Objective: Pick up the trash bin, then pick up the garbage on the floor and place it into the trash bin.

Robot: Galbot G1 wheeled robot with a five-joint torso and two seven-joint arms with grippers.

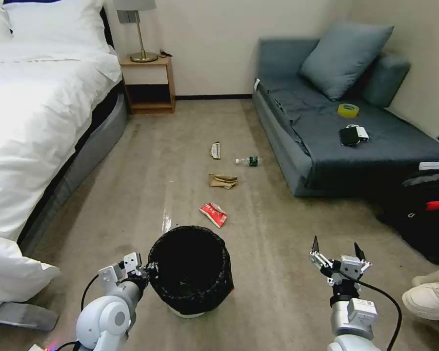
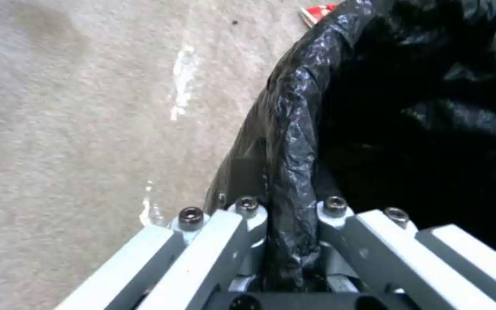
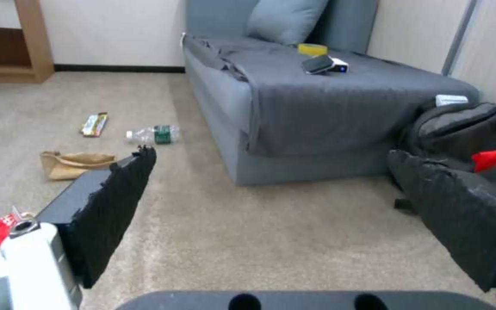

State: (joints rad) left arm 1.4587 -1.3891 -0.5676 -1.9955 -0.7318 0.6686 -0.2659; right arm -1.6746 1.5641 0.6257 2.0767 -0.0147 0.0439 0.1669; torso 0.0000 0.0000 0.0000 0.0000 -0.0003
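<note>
Open carpet [image 1: 278, 234] around scattered garbage [image 1: 213, 214]

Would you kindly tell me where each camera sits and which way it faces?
Head view: high, looking forward and down at the trash bin; shows left gripper and right gripper.
Left wrist view: behind its fingers, clamped on the bin rim.
Right wrist view: low, facing the sofa between open fingers.
Shared: red-white wrapper, bottle.

Trash bin [image 1: 190, 269] on floor between both arms, garbage [image 1: 213, 214] beyond, sofa [image 1: 327, 146] right, bed [image 1: 34, 122] left.
</note>
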